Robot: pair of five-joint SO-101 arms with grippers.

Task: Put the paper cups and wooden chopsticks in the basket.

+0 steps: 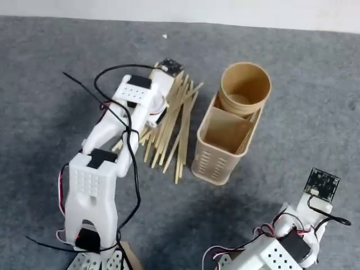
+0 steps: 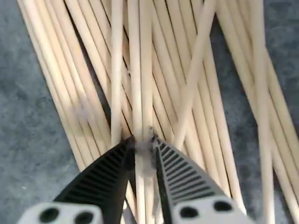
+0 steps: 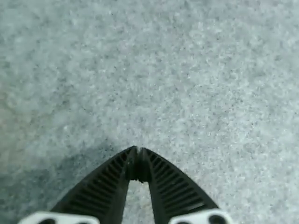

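A loose pile of wooden chopsticks (image 1: 179, 126) lies on the grey carpet, just left of the tan basket (image 1: 211, 167). A paper cup (image 1: 245, 89) stands upright in the basket's far compartment. My left arm (image 1: 138, 93) hangs over the pile. In the left wrist view, my left gripper (image 2: 141, 139) is shut on one or two chopsticks (image 2: 140, 84) in the middle of the pile. My right arm (image 1: 292, 236) sits at the near right, away from the basket. Its gripper (image 3: 138, 150) is shut with nothing in it, over bare carpet.
The basket's near compartment (image 1: 225, 132) is open at the top. Black and red cables (image 1: 132, 152) loop along the left arm. Grey carpet (image 1: 50, 101) spreads around the pile and basket, and a pale wall edge (image 1: 225, 11) runs along the far side.
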